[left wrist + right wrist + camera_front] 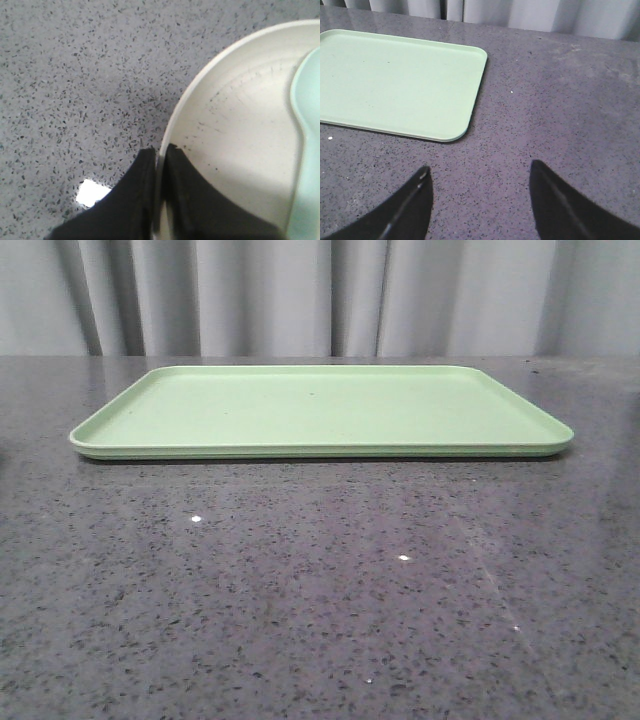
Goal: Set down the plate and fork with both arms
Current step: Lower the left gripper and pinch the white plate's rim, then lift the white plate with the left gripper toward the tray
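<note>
Left end effector (160, 192) is clamped narrow on the rim of the plate (235, 145), which sits on the speckled grey bench (85, 90); a pale blue fork (305, 140) lies in the plate. Right end effector (480, 200) is spread wide, holding nothing, above bare bench short of the tray. Further back, the light-green tray (320, 410) lies flat on the bench, grey curtain (300, 295) behind it.

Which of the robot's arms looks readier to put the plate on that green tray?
Left. The left gripper is pinched on the plate rim, while the right gripper hangs open near the tray, holding nothing.
</note>
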Tool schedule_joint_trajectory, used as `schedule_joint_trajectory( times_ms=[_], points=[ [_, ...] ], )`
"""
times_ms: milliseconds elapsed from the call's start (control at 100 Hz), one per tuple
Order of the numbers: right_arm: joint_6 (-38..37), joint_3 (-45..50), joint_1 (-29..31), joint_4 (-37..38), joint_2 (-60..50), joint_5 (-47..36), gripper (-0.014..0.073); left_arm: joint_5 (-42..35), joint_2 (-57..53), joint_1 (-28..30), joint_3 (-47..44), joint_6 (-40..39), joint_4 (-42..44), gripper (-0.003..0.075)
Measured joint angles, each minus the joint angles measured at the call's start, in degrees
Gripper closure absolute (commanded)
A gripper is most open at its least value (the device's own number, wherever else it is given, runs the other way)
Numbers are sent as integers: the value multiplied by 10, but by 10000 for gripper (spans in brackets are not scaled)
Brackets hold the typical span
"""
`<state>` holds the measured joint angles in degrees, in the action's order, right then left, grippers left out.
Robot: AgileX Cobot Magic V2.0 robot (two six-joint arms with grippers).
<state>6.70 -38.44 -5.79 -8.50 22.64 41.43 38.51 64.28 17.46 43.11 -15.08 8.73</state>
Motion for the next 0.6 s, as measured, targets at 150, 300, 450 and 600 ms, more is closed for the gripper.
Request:
schedule_joint_trajectory(
  times_ms=[150,300,450,600],
  points=[
    [0,0,0,0,0,0,155,3,-30,26,0,25,-48,740],
    [0,0,0,0,0,-1,155,7,-47,56,-1,77,-118,740],
    [0,0,0,0,0,-1,155,9,-61,83,-1,135,-207,740],
    [0,0,0,0,0,-1,155,9,-69,95,-1,190,-290,740]
  ],
)
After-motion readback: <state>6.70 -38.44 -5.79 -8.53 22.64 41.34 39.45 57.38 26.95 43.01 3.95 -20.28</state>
